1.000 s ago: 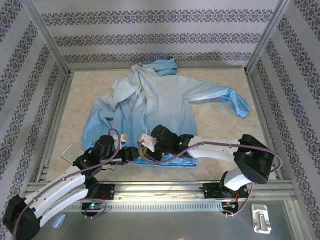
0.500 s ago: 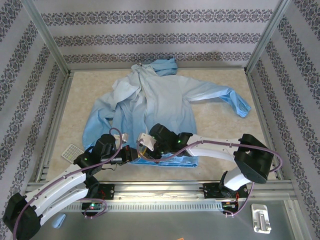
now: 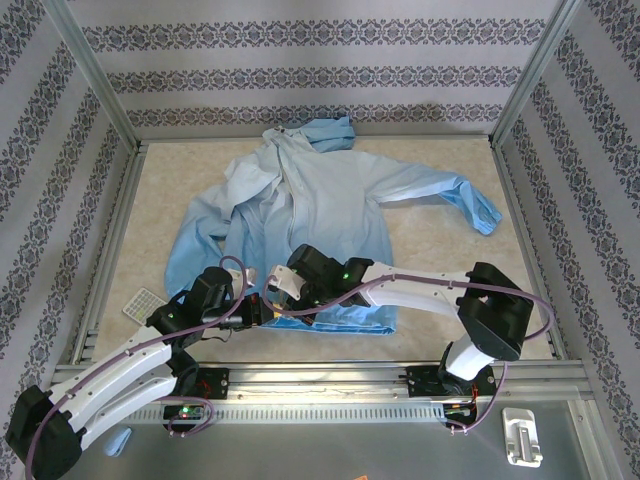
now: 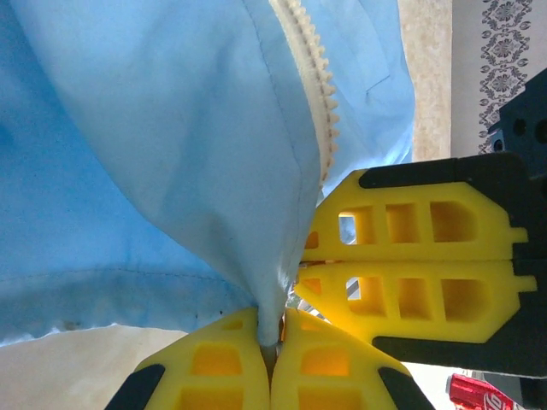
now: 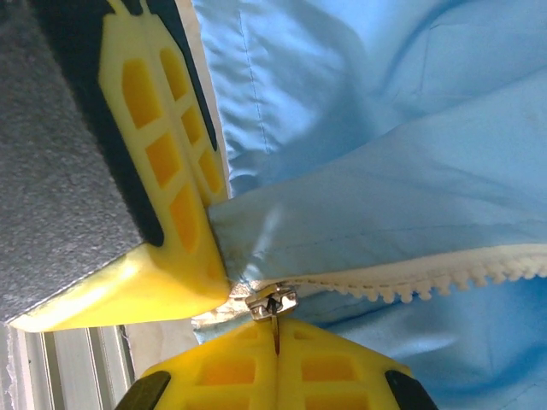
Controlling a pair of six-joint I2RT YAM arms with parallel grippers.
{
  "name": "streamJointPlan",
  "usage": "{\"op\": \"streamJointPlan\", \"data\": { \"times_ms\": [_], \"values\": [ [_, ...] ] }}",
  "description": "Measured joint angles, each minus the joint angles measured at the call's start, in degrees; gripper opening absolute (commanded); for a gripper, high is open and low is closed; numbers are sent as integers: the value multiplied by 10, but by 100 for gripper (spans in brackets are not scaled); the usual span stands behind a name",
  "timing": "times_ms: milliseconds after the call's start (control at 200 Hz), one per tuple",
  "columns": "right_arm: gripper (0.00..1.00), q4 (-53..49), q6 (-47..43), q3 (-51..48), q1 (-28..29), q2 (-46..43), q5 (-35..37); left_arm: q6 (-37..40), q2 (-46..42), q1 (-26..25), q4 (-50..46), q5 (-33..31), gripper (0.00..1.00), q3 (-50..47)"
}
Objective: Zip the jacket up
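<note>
A: Item, jacket (image 3: 320,200). Location?
B: Spread flat on desk (image 3: 440,280), hood far, hem near.
A: Left tool (image 4: 272,342)?
B: Clamped on hem fabric beside zipper (image 4: 320,111).
A: Right tool (image 5: 275,337)?
B: Pinching zipper pull (image 5: 272,301), just beside left tool.

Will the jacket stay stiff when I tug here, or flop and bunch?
Likely floppy: the jacket drapes in folds from the left tool. Probably light, since the thin fabric creases freely. It may bunch ahead of the zipper pull unless held taut.
</note>
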Motion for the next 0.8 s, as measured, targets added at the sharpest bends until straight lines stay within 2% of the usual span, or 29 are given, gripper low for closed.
{"op": "streamJointPlan", "data": {
  "times_ms": [799],
  "values": [
    [0,11,15,18,-31,13,-10,2,-34,4,-5,0,0,-8]
  ]
}}
